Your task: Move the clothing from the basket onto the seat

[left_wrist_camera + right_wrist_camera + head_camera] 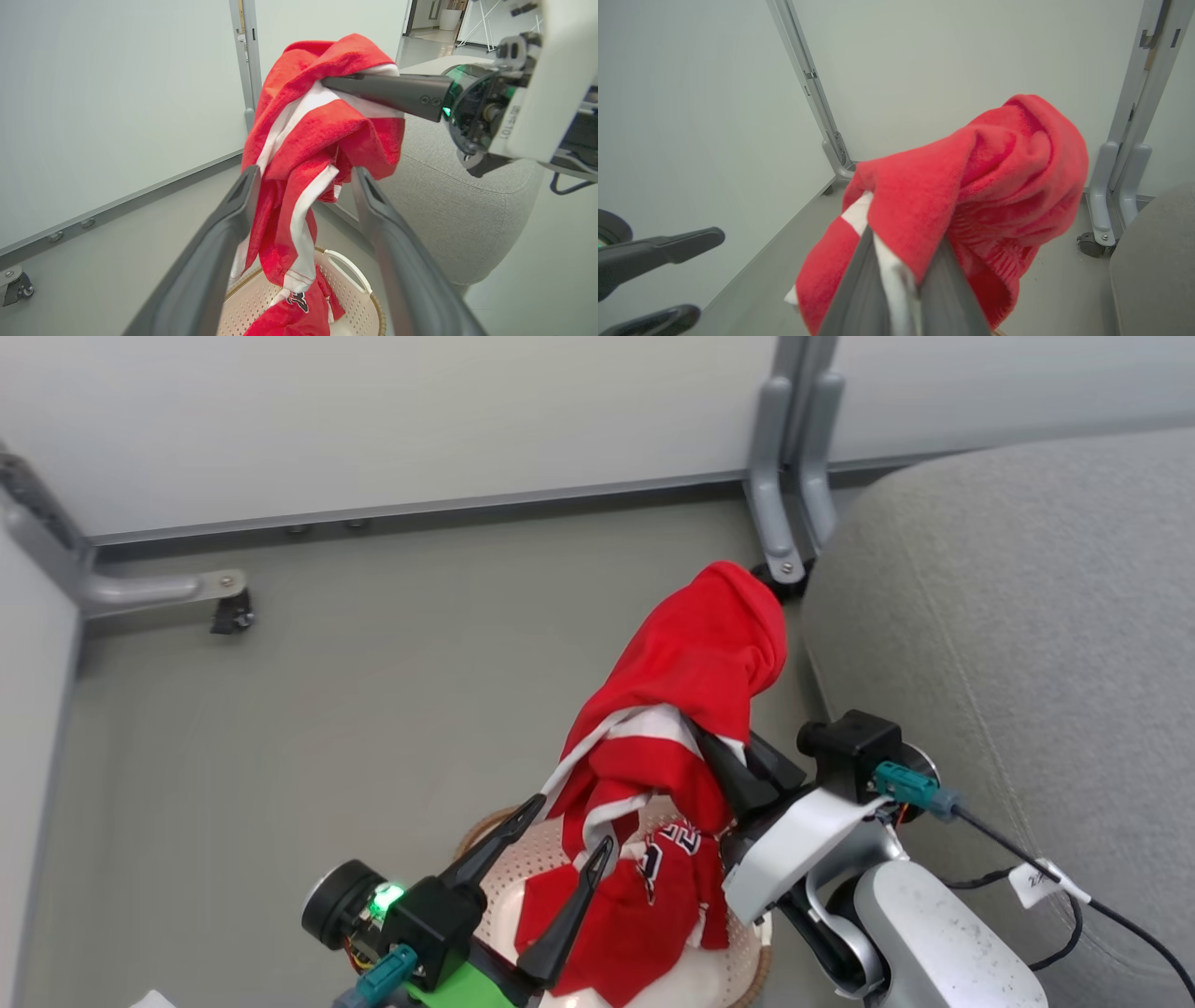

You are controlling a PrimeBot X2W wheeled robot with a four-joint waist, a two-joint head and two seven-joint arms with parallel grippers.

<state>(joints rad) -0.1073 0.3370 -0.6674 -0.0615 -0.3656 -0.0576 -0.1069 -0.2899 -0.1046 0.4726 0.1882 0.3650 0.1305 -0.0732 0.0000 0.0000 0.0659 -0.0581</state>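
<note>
My right gripper (pixel 724 756) is shut on a red garment with white stripes (pixel 695 663), holding it up in the air above the basket (pixel 504 887). The cloth drapes over the fingertips and its lower end hangs down into the basket. A red jersey with lettering (pixel 653 896) lies in the cream perforated basket. My left gripper (pixel 571 823) stands open over the basket's left side, and in the left wrist view the hanging garment (pixel 317 130) shows between its fingers (pixel 224 233). The grey seat (pixel 1027 616) rises at the right, close beside the basket.
White partition panels close off the back and left. Their grey metal feet with casters stand on the floor at the seat's corner (pixel 784 569) and at the far left (pixel 231 611). A black cable with a white tag (pixel 1036 882) trails over the seat's front.
</note>
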